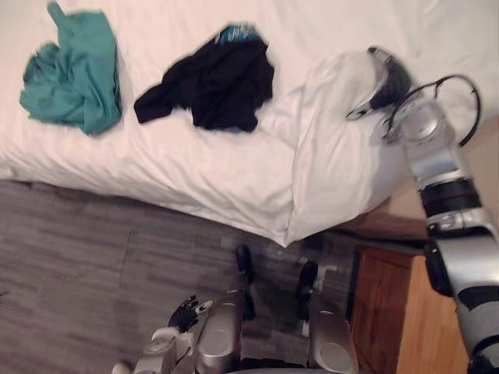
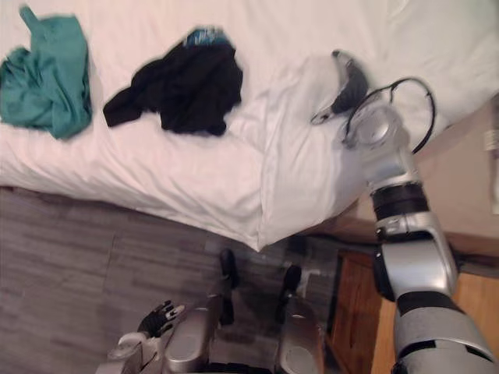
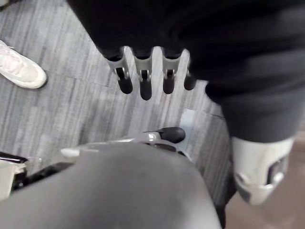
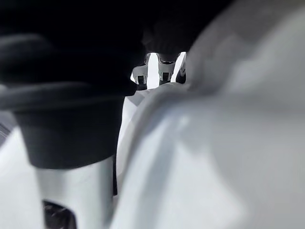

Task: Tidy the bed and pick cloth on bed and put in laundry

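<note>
A crumpled green cloth [image 1: 74, 70] lies on the white bed [image 1: 156, 164] at the far left. To its right lies a black cloth [image 1: 210, 82] with a bit of blue at its top edge. A loose white sheet lies at the bed's near right corner and overhangs the edge. My right hand [image 1: 387, 82] rests on the sheet, well to the right of the black cloth; in the right wrist view the sheet [image 4: 214, 143] bulges close against it. My left hand [image 3: 143, 76] hangs low over the floor with straight fingers and holds nothing.
A wooden nightstand [image 1: 390, 312] stands at the lower right beside the bed. Grey plank floor [image 1: 93, 257] runs along the bed's near edge. A person's white shoe [image 3: 21, 69] is on the floor near my left side.
</note>
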`<state>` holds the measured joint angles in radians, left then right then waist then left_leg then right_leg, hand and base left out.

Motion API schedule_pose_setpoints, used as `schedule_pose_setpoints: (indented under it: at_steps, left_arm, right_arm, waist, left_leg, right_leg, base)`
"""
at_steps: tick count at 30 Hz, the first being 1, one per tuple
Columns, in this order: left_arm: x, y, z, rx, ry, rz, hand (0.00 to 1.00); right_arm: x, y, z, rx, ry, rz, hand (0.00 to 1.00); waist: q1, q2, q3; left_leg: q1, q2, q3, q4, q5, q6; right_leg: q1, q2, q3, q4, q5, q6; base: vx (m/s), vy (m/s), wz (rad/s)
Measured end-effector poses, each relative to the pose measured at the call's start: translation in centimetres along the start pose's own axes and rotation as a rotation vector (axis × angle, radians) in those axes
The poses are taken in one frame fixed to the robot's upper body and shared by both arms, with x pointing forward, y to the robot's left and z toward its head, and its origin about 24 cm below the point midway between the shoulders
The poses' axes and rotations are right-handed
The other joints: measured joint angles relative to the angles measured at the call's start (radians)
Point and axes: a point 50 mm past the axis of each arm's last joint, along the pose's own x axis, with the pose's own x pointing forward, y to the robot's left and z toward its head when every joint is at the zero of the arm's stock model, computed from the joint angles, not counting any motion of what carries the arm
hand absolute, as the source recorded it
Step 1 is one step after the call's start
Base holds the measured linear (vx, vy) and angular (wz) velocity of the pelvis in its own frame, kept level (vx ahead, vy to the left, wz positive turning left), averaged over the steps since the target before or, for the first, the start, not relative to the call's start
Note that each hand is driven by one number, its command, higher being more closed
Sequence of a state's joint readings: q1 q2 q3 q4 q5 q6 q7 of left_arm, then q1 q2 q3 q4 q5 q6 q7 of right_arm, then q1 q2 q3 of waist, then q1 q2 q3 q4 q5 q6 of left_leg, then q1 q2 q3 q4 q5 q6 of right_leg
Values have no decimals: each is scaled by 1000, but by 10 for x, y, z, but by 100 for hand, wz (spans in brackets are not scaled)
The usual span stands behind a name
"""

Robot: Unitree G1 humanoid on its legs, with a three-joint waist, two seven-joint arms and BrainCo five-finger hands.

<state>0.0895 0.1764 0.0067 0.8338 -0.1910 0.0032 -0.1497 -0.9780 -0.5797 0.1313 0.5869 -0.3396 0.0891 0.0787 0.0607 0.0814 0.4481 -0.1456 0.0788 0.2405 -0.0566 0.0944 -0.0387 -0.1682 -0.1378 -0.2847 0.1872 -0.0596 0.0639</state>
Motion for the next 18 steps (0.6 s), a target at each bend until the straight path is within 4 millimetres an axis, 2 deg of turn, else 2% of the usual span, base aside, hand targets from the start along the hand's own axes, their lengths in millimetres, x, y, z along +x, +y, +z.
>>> schedule_pose_setpoints:
  at_steps: [2, 4, 6, 9, 13, 14, 16, 18]
  left_arm:
    - [7, -12, 17, 9, -42, -24, 0]
    - [11, -19, 26, 33, -56, -35, 0]
    - [12, -25, 26, 60, -55, -38, 0]
    - [12, -25, 26, 109, -55, -36, 0]
    - [11, -27, 31, 116, -86, -60, 0]
    - [11, -28, 33, 117, -101, -77, 0]
    - [11, -30, 37, 119, -118, -99, 0]
    - [9, -29, 38, 124, -131, -111, 0]
  right_arm:
    - [9, -32, 6, -80, 13, -63, 100]
    - [9, -47, 2, -134, 40, -89, 100]
    - [9, -57, 0, -180, 55, -98, 100]
    - [9, -61, 3, -231, 53, -67, 100]
    - [9, -57, 0, -231, 54, -48, 100]
    - [7, -51, -9, -198, 61, -34, 100]
    - [-2, -39, -21, -147, 59, -22, 100]
    - [-27, -16, -28, -21, 0, -21, 100]
  waist:
    - [12, 38, 19]
    - [27, 58, 29]
    - [33, 80, 38]
    - [27, 83, 36]
    - [20, 83, 36]
    - [19, 82, 36]
    - [17, 79, 36]
    - [-6, 63, 28]
  left_leg:
    - [-85, -8, -13, -47, 55, 9]
    - [-129, -11, -27, -47, 70, 9]
    - [-138, -16, -37, -46, 72, 8]
    - [-134, -21, -40, -46, 72, 8]
    - [-115, -24, -41, -46, 72, 8]
    - [-89, -25, -40, -46, 72, 8]
    - [-49, -26, -38, -46, 69, 5]
    - [-4, -26, -26, -47, 62, -2]
  right_leg:
    - [-106, -5, -14, 17, 11, -16]
    - [-146, -9, -21, 20, 15, -19]
    - [-152, -16, -30, 22, 15, -18]
    - [-151, -20, -28, 24, 13, -16]
    - [-135, -23, -25, 26, 13, -16]
    - [-109, -24, -25, 24, 12, -15]
    - [-64, -24, -24, 14, 11, -14]
    - [-8, -16, -12, -19, 10, -12]
  base:
    - [-113, 27, 26]
    - [-27, 5, 15]
    - [35, 5, 11]
    - [63, -2, -2]
    - [45, -6, -1]
    - [35, -3, 0]
    - [0, 0, 0]
    - [20, 0, -8]
